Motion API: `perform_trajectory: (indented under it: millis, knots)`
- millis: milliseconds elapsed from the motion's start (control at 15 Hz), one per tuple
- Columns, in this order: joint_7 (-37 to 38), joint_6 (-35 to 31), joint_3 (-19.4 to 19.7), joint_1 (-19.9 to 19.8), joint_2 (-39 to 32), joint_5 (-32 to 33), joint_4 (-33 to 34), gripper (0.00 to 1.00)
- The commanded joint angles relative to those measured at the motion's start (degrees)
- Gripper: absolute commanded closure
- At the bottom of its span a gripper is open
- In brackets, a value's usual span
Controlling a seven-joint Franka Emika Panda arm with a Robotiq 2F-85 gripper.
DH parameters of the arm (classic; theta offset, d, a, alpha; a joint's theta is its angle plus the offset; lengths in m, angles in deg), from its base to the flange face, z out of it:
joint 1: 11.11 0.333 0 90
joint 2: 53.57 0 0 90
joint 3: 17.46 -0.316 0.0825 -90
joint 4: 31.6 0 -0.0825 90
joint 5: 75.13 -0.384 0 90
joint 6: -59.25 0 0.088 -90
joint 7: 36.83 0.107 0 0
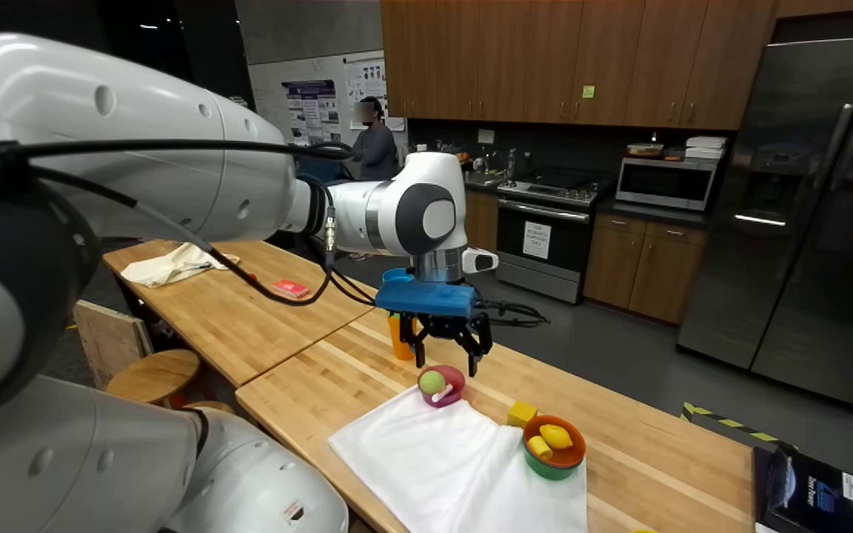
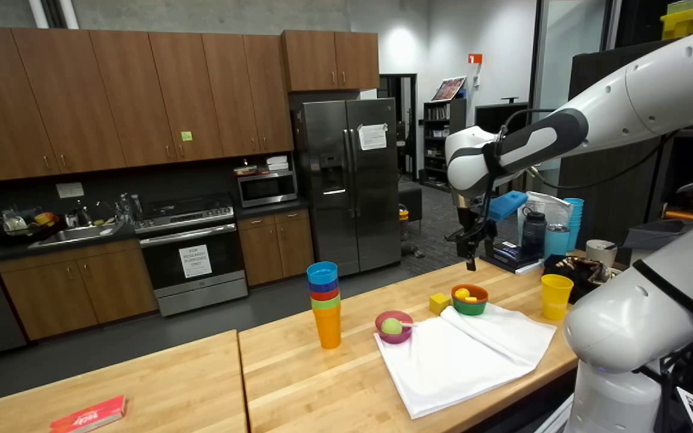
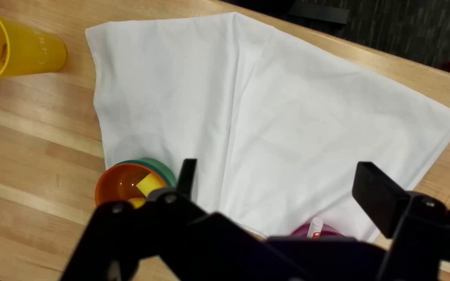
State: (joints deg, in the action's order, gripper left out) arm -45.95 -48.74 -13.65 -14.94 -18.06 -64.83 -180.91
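Cloth point(image 3: 283, 125), white and creased, lay spread on the wooden desk point(image 1: 663, 481), and we saw the end effector point(image 1: 446, 366) hanging in the air above the desk, its two fingers point(image 3: 379, 195) parted wide. At the cloth's edge we found a purple bowl point(image 1: 457, 380), and in it we made out a pale green ball point(image 1: 432, 382) and a white stick point(image 3: 316, 226) that poked out over the rim. Also at the cloth's edge sat an orange bowl point(image 3: 115, 183) nested in a green bowl point(image 1: 554, 473), and we counted a lemon point(image 1: 555, 436) and a smaller yellow piece point(image 1: 540, 447) inside. Just beside those bowls we noticed a yellow block point(image 1: 522, 413). A yellow cup point(image 2: 556, 297) stood upright near a corner of the cloth, and well apart from it we saw a tall stack of cups point(image 2: 327, 325), orange at the bottom and light blue at the top. In both exterior views a red packet point(image 1: 292, 288) lay flat, well away from the cloth, and in an exterior view we spotted a person point(image 1: 377, 152) standing beyond the desk
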Motion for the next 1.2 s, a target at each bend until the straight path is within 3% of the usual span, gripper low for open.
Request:
perform_trajectory:
  millis: [0, 1133]
  knots:
    - [0.2, 0.1, 0.3, 0.4, 0.0, 0.2, 0.1, 0.0]
    - [-0.2, -0.1, -0.6, 0.5, -1.1, 2.1, 2.3, 0.0]
